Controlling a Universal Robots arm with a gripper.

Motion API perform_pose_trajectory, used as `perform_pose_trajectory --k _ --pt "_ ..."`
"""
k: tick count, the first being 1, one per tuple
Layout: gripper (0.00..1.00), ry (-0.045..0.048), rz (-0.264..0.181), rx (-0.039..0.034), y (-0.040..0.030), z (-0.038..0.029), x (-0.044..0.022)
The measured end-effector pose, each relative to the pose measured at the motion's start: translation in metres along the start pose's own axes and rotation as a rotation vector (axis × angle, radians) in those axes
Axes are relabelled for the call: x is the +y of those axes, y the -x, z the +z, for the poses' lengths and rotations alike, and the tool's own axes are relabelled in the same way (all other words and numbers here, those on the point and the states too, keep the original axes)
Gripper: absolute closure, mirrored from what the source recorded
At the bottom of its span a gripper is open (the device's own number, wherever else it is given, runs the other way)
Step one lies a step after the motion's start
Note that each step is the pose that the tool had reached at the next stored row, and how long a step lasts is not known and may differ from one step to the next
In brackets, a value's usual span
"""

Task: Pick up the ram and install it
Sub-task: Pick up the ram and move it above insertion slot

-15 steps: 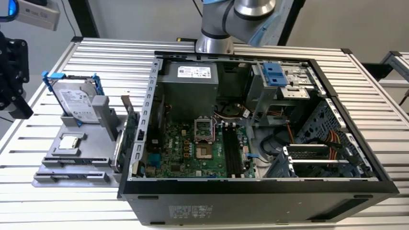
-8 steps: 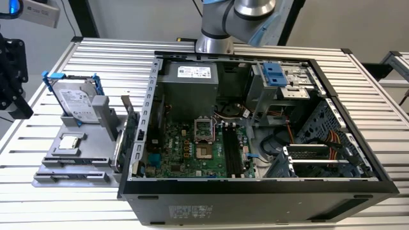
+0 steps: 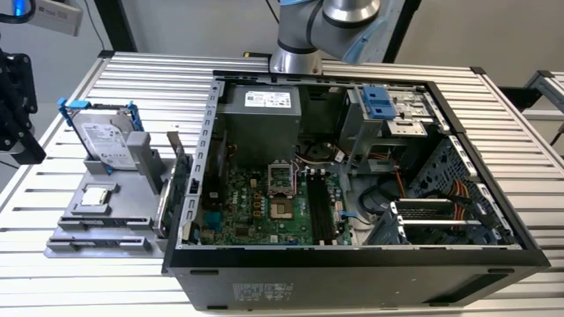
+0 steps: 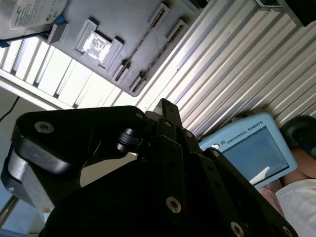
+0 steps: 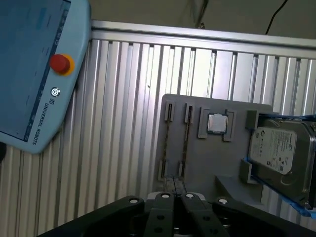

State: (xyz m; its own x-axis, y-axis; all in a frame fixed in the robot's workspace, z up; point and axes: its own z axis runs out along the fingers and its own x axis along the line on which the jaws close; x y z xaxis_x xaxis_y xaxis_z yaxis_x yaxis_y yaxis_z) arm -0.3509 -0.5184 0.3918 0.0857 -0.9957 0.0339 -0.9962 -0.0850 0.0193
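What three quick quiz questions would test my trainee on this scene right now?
1. True or false: the ram sits in the gray tray, outside the computer case.
2. Which shares that tray with the processor chip? A hard drive; B fan; C screwdriver.
3. Fill in: the case's upward side is ___.
Key: 1 true; 2 A; 3 open.

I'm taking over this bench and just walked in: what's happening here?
A robot arm's gripper hovers over the grey tray beside the open computer. The ram stands on edge in the tray's holders, not yet picked up. A hard drive and a processor chip sit in the same tray.
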Motion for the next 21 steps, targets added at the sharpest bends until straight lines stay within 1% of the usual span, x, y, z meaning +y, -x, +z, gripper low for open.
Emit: perform_pose_trajectory --k 2,8,9,18,21 --pt "1.0 0.0003 0.006 -0.0001 0.0 0.0 0.0001" --pt "1.0 0.0002 0.006 -0.0002 0.0 0.0001 0.0001" --pt "0.0 0.0002 0.006 -0.0002 0.0 0.0001 0.0002" --pt "0.0 0.0003 0.005 -0.0001 0.0 0.0001 0.0001" --pt "0.0 0.0002 0.005 -0.0001 0.0001 0.0016 0.0001"
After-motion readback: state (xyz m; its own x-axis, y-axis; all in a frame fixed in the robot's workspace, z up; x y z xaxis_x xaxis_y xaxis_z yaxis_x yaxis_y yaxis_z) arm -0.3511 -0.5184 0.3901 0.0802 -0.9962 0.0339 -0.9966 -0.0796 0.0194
